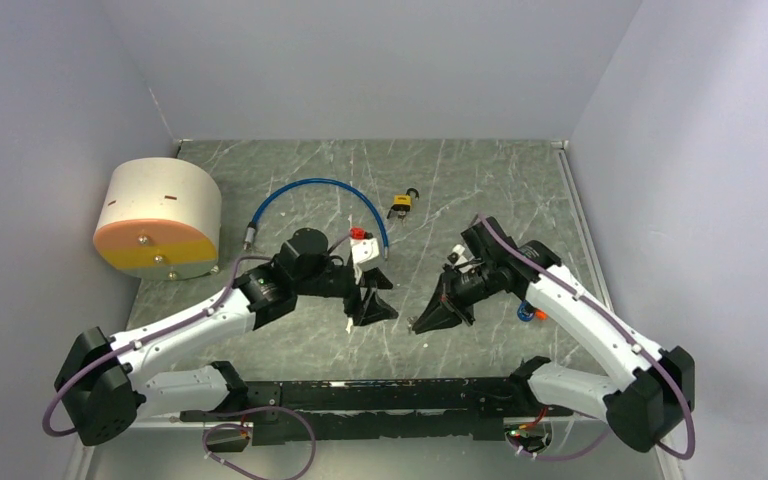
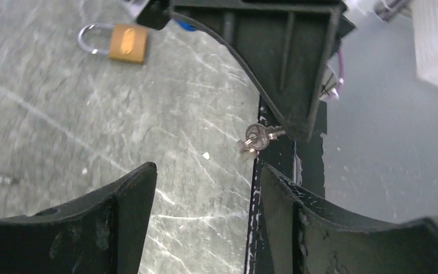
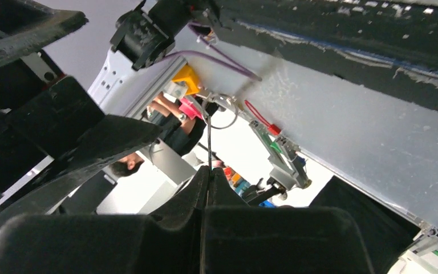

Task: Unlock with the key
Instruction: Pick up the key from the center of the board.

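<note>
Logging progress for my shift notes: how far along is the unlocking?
Done: key pinched by the right claw. In hand: left claw open, facing it. Left: padlock lies apart, shackle looks closed; key not yet inserted or turned.

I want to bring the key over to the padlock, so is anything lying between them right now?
Nothing visible does. The key hangs from the shut jaws of the right gripper, and only bare table lies between it and the padlock. The blue cable ends just beside that line.
</note>
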`<state>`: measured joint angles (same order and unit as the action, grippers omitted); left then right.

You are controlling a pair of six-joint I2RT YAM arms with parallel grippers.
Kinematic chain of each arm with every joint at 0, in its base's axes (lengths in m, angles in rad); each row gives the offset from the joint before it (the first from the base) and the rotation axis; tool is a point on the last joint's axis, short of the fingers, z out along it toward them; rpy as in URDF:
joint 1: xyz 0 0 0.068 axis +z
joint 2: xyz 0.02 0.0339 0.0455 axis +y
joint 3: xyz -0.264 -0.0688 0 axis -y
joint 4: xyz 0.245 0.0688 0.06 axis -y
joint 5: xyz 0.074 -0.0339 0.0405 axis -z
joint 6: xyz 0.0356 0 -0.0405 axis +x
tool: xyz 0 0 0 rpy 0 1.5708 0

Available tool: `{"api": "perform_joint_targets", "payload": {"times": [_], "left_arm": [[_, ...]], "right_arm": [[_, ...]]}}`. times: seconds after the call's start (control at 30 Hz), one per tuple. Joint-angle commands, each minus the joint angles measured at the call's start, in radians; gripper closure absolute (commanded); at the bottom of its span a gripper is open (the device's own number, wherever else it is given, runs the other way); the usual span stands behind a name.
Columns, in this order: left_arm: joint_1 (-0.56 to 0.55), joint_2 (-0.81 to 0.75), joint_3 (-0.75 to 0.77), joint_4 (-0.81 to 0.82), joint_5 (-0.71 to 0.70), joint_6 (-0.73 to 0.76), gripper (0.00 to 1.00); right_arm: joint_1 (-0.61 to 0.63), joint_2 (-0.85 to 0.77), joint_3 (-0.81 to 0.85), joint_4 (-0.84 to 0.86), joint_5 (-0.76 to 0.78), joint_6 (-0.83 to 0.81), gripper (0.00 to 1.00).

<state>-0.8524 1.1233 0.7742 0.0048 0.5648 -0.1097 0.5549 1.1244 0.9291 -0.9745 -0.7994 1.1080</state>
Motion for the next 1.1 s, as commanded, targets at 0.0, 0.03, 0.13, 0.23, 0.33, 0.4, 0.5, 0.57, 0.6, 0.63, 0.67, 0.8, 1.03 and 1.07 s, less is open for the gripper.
{"api": "perform_joint_targets", "payload": {"times": [0.0,0.03,0.13,0.23,0.33,0.4,0.5,0.57,0.6,0.63,0.67,0.8,1.03,1.07], "left_arm": [[-0.024,-0.026,-0.003,0.167,0.225,0.221,0.29],[-0.04,-0.017,-0.003,0.178,0.229,0.242,0.29],[-0.097,0.026,0.008,0.215,0.233,0.304,0.28],[-0.136,0.044,0.018,0.227,0.217,0.36,0.28],[-0.163,0.038,0.004,0.254,0.191,0.402,0.29],[-0.178,0.049,0.009,0.244,0.172,0.427,0.3],[-0.198,0.08,0.017,0.255,0.153,0.44,0.34],[-0.209,0.108,0.017,0.285,0.133,0.445,0.43],[-0.213,0.119,0.014,0.298,0.112,0.454,0.51],[-0.214,0.124,0.008,0.312,0.079,0.47,0.56],[-0.214,0.129,0.004,0.323,0.048,0.485,0.6],[-0.214,0.129,0.011,0.339,0.004,0.519,0.68],[-0.214,0.148,0.016,0.306,-0.036,0.538,0.65],[-0.214,0.152,0.016,0.305,-0.048,0.545,0.71]], "right_arm": [[-0.004,-0.071,-0.025,0.028,-0.102,0.111,1.0],[-0.004,-0.078,-0.023,0.025,-0.105,0.114,1.0],[-0.006,-0.08,-0.005,-0.005,-0.109,0.104,1.0],[-0.016,-0.07,0.021,-0.03,-0.117,0.081,1.0],[-0.051,-0.052,0.044,-0.073,-0.127,0.033,1.0],[-0.077,-0.038,0.062,-0.1,-0.136,0.003,1.0],[-0.095,-0.029,0.087,-0.124,-0.144,-0.018,1.0],[-0.11,-0.025,0.091,-0.136,-0.148,-0.035,1.0],[-0.113,-0.023,0.09,-0.141,-0.151,-0.042,1.0],[-0.116,-0.022,0.089,-0.143,-0.156,-0.047,1.0],[-0.118,-0.022,0.086,-0.141,-0.159,-0.047,1.0],[-0.121,-0.032,0.072,-0.128,-0.166,-0.034,1.0],[-0.122,-0.043,0.056,-0.084,-0.178,-0.001,1.0],[-0.122,-0.049,0.05,-0.076,-0.179,0.003,1.0]]}}
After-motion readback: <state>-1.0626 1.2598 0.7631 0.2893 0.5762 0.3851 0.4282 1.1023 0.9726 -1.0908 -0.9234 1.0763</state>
